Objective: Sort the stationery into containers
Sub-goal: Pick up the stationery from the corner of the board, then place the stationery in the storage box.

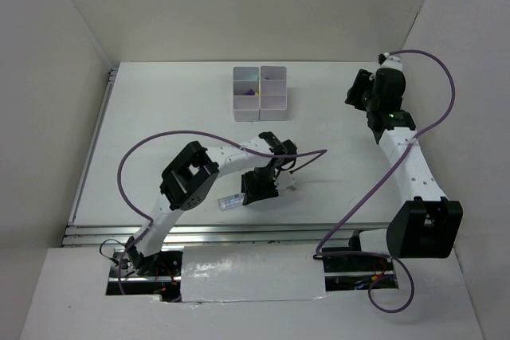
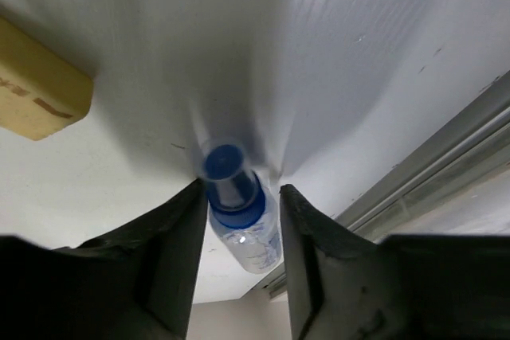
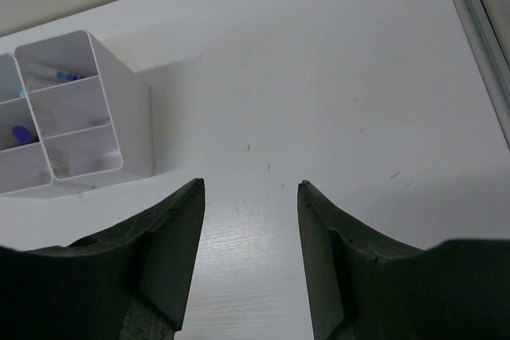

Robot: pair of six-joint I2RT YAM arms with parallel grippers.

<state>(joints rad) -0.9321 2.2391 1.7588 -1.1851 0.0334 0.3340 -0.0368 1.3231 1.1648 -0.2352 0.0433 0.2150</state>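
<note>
Only One Tube and One Block Lie Loose by the Left Claw

Nearest the arms' bases, close to the rail (image 1: 119, 232) at the near edge of the surface (image 1: 159, 117), the left claw (image 2: 239, 189) sits low over one white tube with blue cap (image 2: 245, 228). Its jaws are narrow, one on each side of the tube. The cap seems to touch one jaw and a sliver of surface shows beside the other. Blur hides whether they clamp it, so I cannot tell.

Near the tube, one tan block (image 2: 36, 89) lies flat, cut off by the edge of the left wrist view. Its reddish print is too smeared to read.

Farther out, one cluster of white bins (image 1: 259, 93) stands mid-surface. From above it shows six compartments, two by three. The right wrist view cuts the cluster off at its edge, so three compartments show whole and the rest only in part. One light-blue item (image 3: 57, 75) lies in the end compartment. One purple item (image 3: 22, 134) lies in a cut-off compartment alongside. Any other contents are too small to make out.

At the far right, the right claw (image 3: 251, 189) hovers well apart from the bins. Its jaws are wide, with bare surface showing between them.
</note>
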